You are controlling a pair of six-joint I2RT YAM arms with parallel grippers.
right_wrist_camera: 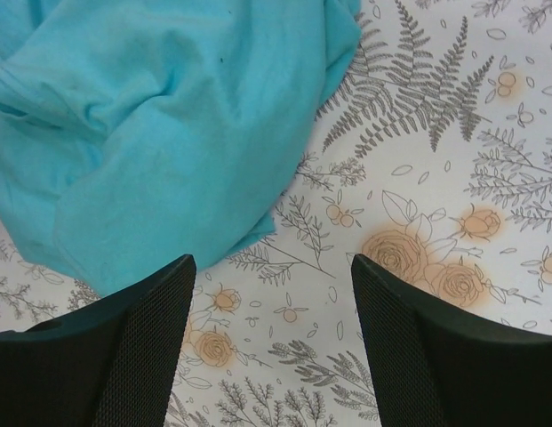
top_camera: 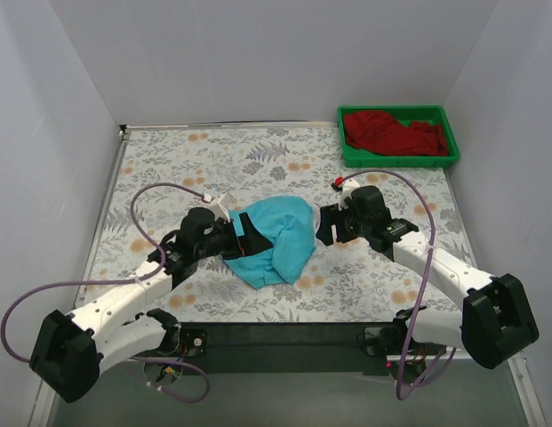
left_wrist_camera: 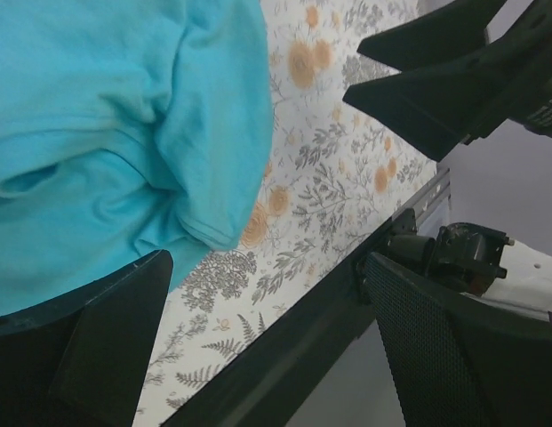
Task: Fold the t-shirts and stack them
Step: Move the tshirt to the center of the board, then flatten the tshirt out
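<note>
1. Turquoise shirt (top_camera: 277, 242) lies crumpled mid-tabletop (top_camera: 169, 169), between the two arms, not flat.
2. Red shirt (top_camera: 393, 133) is bunched in the green tray (top_camera: 398, 162) at the far right corner, well apart from the turquoise one.
3. Left end effector (top_camera: 246, 237) is held well up at the turquoise shirt's left edge. Its wrist view shows the fingers (left_wrist_camera: 107, 356) wide apart with bare floral print between them. Cloth (left_wrist_camera: 107, 133) runs up beside one finger; nothing is clamped.
4. Right end effector (top_camera: 326, 228) is just beside the shirt's right edge. Its wrist view shows the fingers (right_wrist_camera: 124, 356) apart and bare tabletop between. The shirt's hem (right_wrist_camera: 169, 142) lies close ahead of one finger, not gripped.
5. Left wrist view also catches the right end effector (left_wrist_camera: 436, 84) opposite, jaws spread and empty.
6. Both end effectors (left_wrist_camera: 267, 347) (right_wrist_camera: 276, 347) face each other across the shirt.
</note>
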